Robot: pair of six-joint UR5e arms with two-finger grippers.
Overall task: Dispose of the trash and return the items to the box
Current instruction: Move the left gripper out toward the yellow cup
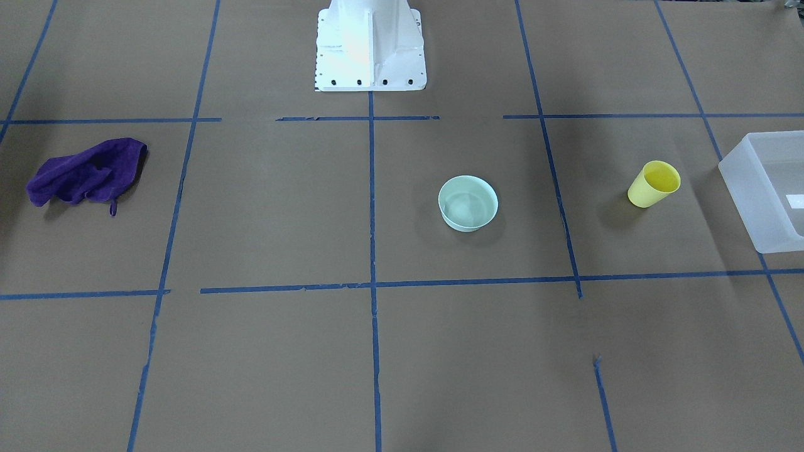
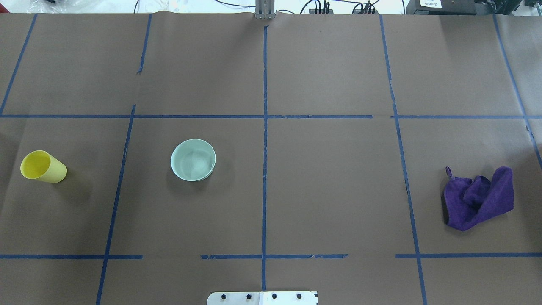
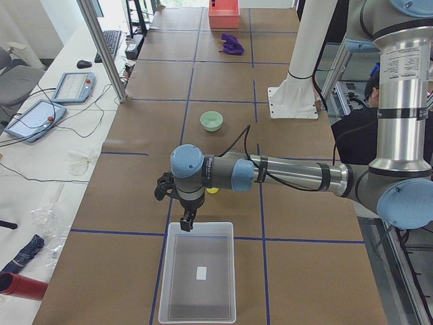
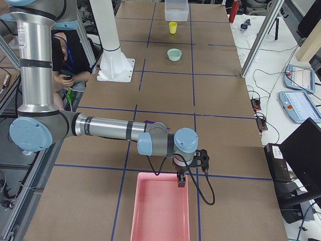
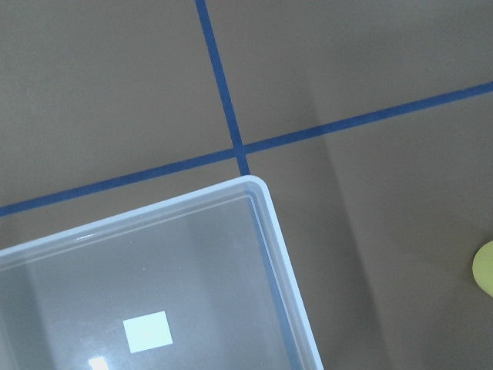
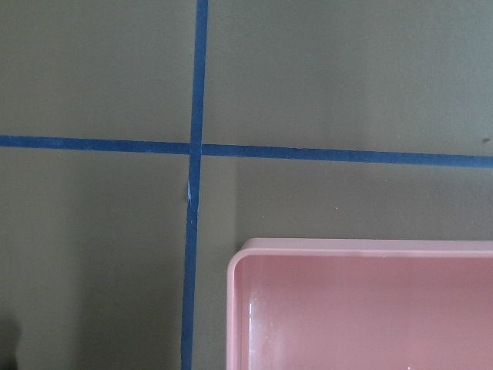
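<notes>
Small yellow plastic tumbler cup [image 1: 654, 183] upright near frosted translucent rectangular plastic box [image 1: 750, 188], table's left end | shallow mint-green round bowl [image 1: 468, 203] nearer centre | left gripper [image 3: 186, 220] over box corner, right gripper [image 4: 181, 179] over pink plastic tray [image 4: 160, 211] far right: holding nothing, opening can't tell | risk: light cup tips if pinched off-centre

Both arms are stretched way out toward opposite ends. The left arm [image 3: 291, 177] has its upper section standing vertical, bends at the elbow, and runs its forearm out pretty much level. The left wrist [image 3: 187, 164] is turned so the left gripper [image 3: 187, 222] points straight down. The right arm [image 4: 105, 126] is basically the mirror of that: upright upper section, level forearm, right gripper [image 4: 181, 179] hanging down off the right wrist [image 4: 184, 141]. Can't tell from these angles whether either one's fingers are apart or closed.
</notes>
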